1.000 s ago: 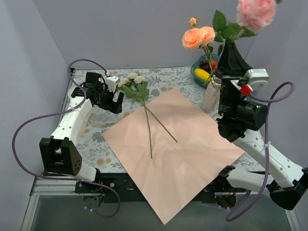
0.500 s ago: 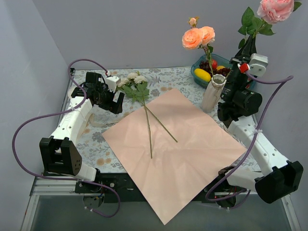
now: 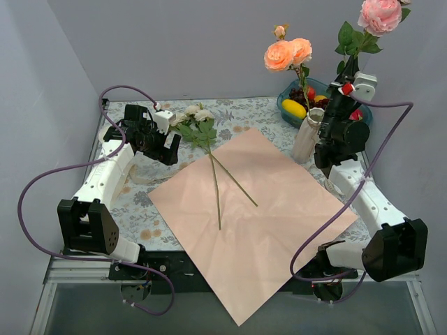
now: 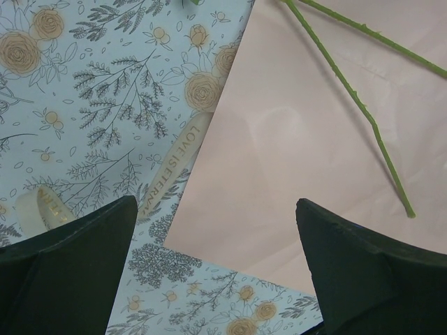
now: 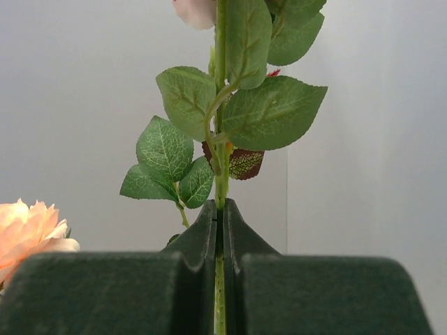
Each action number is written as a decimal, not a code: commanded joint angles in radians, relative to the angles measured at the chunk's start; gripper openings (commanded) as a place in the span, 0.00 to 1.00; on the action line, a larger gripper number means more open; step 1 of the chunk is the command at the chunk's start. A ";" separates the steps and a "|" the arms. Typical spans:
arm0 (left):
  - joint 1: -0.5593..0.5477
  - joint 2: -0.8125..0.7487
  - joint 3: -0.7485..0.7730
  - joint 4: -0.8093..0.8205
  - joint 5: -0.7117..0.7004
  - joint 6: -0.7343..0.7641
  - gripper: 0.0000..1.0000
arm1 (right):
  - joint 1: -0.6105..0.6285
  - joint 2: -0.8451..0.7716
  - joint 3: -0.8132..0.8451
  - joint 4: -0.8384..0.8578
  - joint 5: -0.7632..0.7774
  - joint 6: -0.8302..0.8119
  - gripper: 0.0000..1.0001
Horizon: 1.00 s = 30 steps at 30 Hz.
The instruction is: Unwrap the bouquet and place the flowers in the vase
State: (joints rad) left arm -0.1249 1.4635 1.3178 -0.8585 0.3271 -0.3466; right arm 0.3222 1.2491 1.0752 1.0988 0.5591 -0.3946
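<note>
pink paper [image 3: 258, 230] lies flat on counter [image 3: 140, 209], unwrapped; two cream flowers [image 3: 216, 188] lie on it; stems look thin, light, bendy, so pinch low on bare stem, not leaves; left gripper [image 3: 170, 150] wide open, empty, beside them; vase [image 3: 306, 139] holds peach roses [image 3: 288, 52]; right gripper [image 5: 220, 213] clamped on pink rose [image 3: 380, 15] stem, raised near vase

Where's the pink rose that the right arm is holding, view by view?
Top external: pink rose, upper right corner.
Left wrist: not in it.
Right wrist: pink rose stem and leaves up the centre, clamped in the right gripper.
Shared landmark: peach rose, left of it in both.
</note>
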 commanded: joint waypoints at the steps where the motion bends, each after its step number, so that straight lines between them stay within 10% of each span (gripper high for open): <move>1: 0.010 -0.011 0.011 0.024 0.020 0.012 0.97 | -0.015 0.019 0.008 0.064 -0.021 0.033 0.01; 30: 0.010 0.041 0.014 0.026 0.035 0.011 0.97 | -0.046 0.099 0.112 0.119 -0.079 0.051 0.01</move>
State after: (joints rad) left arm -0.1200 1.5146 1.3174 -0.8501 0.3420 -0.3435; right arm 0.2825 1.3342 1.1381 1.1534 0.4862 -0.3428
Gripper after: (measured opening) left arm 0.973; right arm 0.043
